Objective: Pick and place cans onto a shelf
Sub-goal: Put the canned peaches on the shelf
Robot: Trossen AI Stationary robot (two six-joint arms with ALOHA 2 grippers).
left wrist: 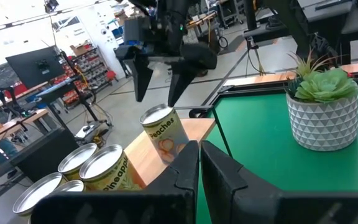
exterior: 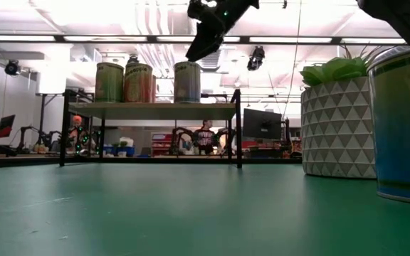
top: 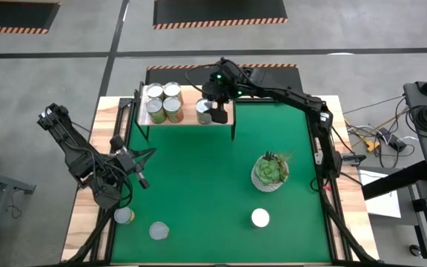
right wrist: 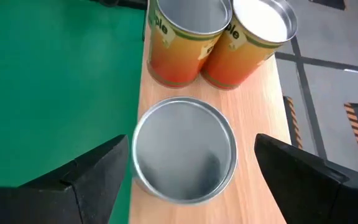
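The shelf (top: 187,122), a light-wood board on black legs, stands at the mat's far edge with several cans upright on it. A group with orange-green labels (top: 163,102) stands at its left end. A single peach can (top: 203,112) stands near its middle. My right gripper (top: 215,104) hovers open just above this can (right wrist: 184,149), one finger on either side, clear of it; the left wrist view shows the fingers (left wrist: 143,81) above its top (left wrist: 157,116). My left gripper (top: 138,169) waits shut at the mat's left edge, holding nothing.
Three more cans stand on the green mat near its front edge: two at the left (top: 124,216) (top: 159,231) and one at the right (top: 260,217). A white pot with a green plant (top: 270,172) stands right of centre. The mat's middle (top: 199,178) is bare.
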